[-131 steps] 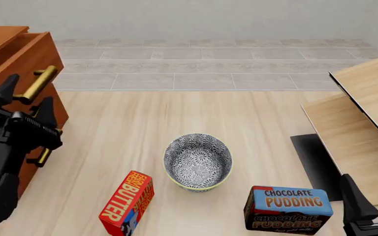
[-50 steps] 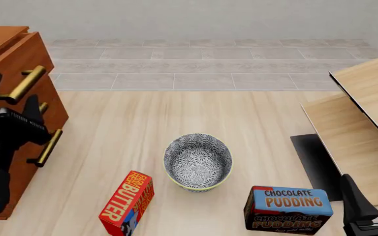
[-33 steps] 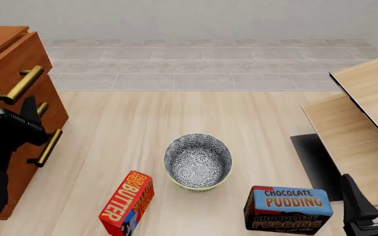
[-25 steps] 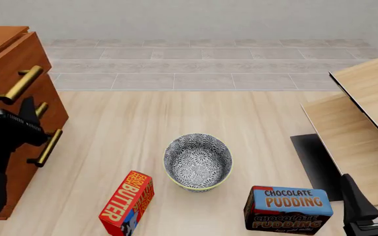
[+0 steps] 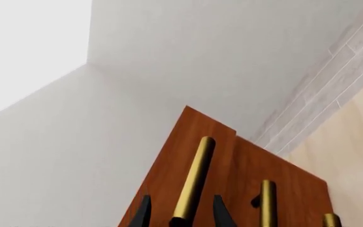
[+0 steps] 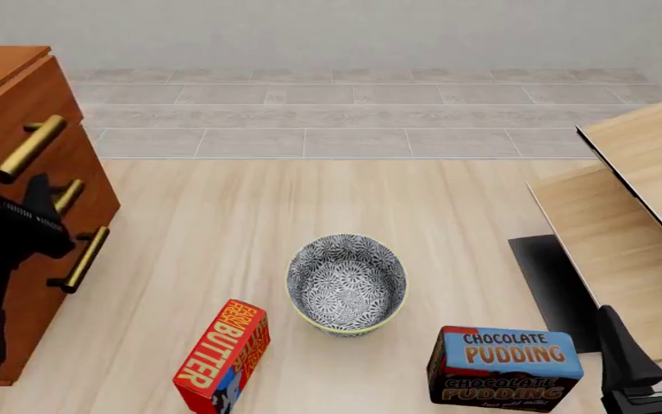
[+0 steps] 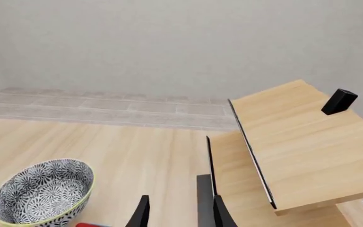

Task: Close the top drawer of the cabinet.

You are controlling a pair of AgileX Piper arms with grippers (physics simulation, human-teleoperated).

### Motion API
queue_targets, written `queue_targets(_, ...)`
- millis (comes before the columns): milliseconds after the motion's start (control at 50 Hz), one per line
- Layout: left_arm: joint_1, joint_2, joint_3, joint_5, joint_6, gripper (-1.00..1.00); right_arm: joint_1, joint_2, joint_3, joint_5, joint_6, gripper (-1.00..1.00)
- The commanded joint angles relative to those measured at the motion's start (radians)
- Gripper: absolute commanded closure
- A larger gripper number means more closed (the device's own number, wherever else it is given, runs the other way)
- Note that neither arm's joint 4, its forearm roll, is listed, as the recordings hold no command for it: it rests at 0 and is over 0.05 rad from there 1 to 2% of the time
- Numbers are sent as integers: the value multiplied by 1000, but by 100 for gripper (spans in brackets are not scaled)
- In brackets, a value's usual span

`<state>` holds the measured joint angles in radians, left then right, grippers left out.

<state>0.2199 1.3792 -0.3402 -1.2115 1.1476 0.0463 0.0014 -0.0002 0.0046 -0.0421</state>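
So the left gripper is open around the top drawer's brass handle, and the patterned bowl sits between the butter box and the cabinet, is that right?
Not quite: in the front view the bowl sits between the butter box and the chocolate pudding box. The left gripper does straddle the top drawer's brass handle.

Light is even and bright in all three views, with no clear source. Shadows are faint: only a soft dark rim under the bowl (image 6: 347, 283) and the boxes on the counter (image 6: 308, 216). Nothing glares; the brass handles (image 5: 193, 182) carry a mild sheen along their length. Edges are crisp everywhere, with no blur or soft focus. The left wrist view's upper corner is washed out to plain white. Straight lines stay straight out to the frame edges.
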Motion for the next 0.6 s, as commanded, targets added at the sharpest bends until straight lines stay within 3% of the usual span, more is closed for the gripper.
queue_targets(20, 54, -2, 10, -8, -9, -100, -1, 0, 0, 2, -3, -100)
queue_targets(600, 107, -5, 23, -8, -23, -100, 0, 0, 0, 1, -14, -100)
